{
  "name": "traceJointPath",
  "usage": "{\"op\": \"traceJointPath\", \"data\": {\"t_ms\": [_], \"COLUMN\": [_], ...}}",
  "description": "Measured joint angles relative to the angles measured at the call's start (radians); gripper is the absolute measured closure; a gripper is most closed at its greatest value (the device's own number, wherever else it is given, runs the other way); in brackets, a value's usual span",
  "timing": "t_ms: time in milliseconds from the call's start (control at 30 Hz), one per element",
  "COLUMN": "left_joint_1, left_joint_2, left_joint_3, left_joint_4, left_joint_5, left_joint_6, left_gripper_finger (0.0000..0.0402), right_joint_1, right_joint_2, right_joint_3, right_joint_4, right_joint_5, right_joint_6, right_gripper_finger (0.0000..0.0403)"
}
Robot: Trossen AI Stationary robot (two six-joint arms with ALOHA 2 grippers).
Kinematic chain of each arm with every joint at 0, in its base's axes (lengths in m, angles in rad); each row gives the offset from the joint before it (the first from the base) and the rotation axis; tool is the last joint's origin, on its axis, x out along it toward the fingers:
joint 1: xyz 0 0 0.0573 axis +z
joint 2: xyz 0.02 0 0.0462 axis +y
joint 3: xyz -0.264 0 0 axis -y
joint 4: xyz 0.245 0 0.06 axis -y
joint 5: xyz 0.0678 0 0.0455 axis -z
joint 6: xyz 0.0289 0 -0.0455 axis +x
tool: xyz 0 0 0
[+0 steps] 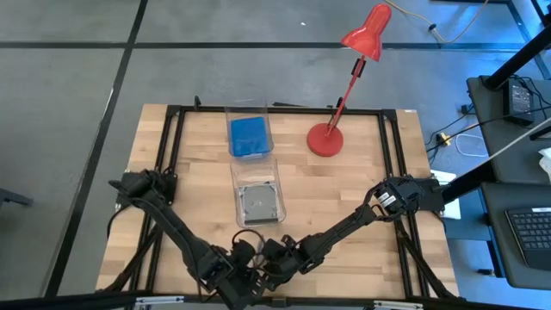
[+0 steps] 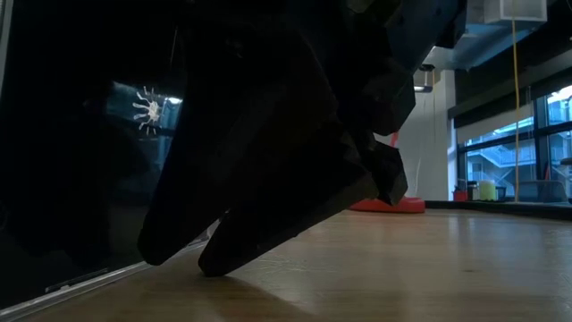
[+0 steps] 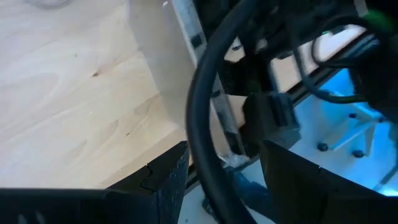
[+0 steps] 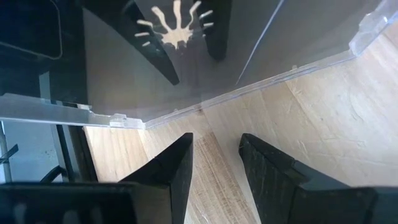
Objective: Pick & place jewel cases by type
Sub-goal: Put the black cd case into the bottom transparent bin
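Picking underway: we judge our right tool [image 4: 214,165], fingers parted, is lining up on the thin transparent plastic jewel case [image 4: 205,68]; next, close squarely; left tool's part open, raised above the table

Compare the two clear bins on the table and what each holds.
The far bin holds a solid blue jewel case; the near bin holds a grey jewel case showing a disc. The far bin sits beside the red lamp; the near one lies closer to both arms. Both are clear, rectangular and aligned.
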Motion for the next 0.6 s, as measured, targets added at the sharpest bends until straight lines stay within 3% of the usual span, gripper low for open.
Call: {"op": "traceJointPath", "data": {"t_ms": [600], "left_joint_1": [0.027], "left_joint_2": [0.009], "left_joint_3": [0.000], "left_joint_4": [-0.077], "left_joint_5": [0.020], "left_joint_6": [0.038], "left_gripper_finger": [0.0212], "right_joint_1": [0.000], "right_joint_2": [0.000], "right_joint_3": [0.000], "right_joint_4": [0.000], "right_joint_5": [0.000], "right_joint_6": [-0.004], "right_gripper_finger": [0.0259]}}
